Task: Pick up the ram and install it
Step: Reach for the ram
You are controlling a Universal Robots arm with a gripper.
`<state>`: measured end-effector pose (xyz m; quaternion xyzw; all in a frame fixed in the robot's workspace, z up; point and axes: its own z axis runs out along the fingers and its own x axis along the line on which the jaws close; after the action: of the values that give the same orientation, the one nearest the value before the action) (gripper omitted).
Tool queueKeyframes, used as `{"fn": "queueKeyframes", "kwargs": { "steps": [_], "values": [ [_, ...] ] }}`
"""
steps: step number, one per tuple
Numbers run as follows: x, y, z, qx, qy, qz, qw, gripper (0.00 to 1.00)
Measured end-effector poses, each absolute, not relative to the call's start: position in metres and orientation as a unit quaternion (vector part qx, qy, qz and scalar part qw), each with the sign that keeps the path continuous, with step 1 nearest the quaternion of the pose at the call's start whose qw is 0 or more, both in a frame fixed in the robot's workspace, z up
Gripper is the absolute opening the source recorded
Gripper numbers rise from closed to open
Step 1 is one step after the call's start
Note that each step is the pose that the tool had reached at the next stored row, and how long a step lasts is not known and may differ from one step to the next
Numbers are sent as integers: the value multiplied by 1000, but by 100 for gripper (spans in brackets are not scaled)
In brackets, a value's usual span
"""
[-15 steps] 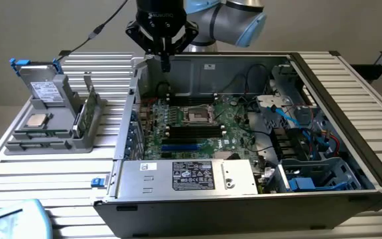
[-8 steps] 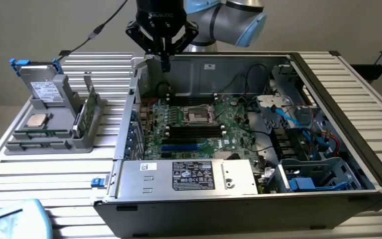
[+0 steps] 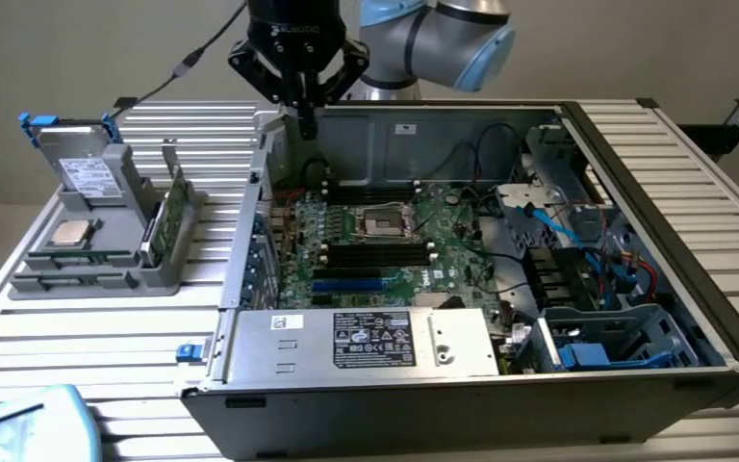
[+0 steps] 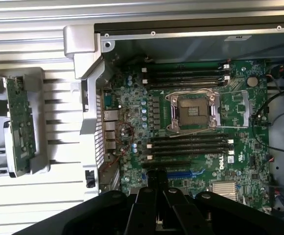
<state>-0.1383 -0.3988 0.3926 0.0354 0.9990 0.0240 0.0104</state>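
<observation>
My gripper (image 3: pixel 303 123) hangs above the back corner of the open computer case (image 3: pixel 677 279), on the exterior view's left, with its fingers pressed together and nothing between them. In the wrist view the gripper (image 4: pixel 156 180) points down at the motherboard (image 4: pixel 132 161) near the blue slot (image 4: pixel 193 174). Black memory slots (image 4: pixel 191 144) lie on both sides of the processor socket (image 4: pixel 192 110). The ram (image 3: pixel 77 258), a long narrow green stick, lies in the grey holder (image 3: pixel 139 279) on the table to the exterior view's left of the case, well away from the gripper.
The holder also carries a wider green card (image 3: pixel 170 207) (image 4: pixel 22 125) standing on edge, a square silver processor (image 3: pixel 72 231) and a drive (image 3: pixel 84 168). A power supply (image 3: pixel 363 342) fills the case's near side, and cables (image 3: pixel 575 231) and drive bays sit on the exterior view's right.
</observation>
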Motion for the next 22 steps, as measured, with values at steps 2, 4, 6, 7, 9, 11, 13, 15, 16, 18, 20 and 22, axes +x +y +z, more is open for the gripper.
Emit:
{"fn": "queueKeyframes", "kwargs": {
  "steps": [2,4,6,7,9,11,13,15,16,18,20,22],
  "values": [
    [-147,-399,393,35,999,24,10,10],
    [-157,-399,393,35,999,24,10,10],
    [-165,-399,393,35,999,24,10,10],
    [-170,-399,393,35,999,24,10,10],
    [-179,-399,393,35,999,24,10,10],
    [-193,-399,392,35,999,24,11,10],
    [-202,-399,392,35,999,24,11,10],
    [-211,-399,392,35,999,24,12,10],
    [-215,-399,392,35,999,24,12,10],
    [-225,-399,392,35,999,24,12,10],
    [-234,-399,392,35,999,24,12,10],
    [-243,-399,392,35,999,24,12,10]
  ]
}}
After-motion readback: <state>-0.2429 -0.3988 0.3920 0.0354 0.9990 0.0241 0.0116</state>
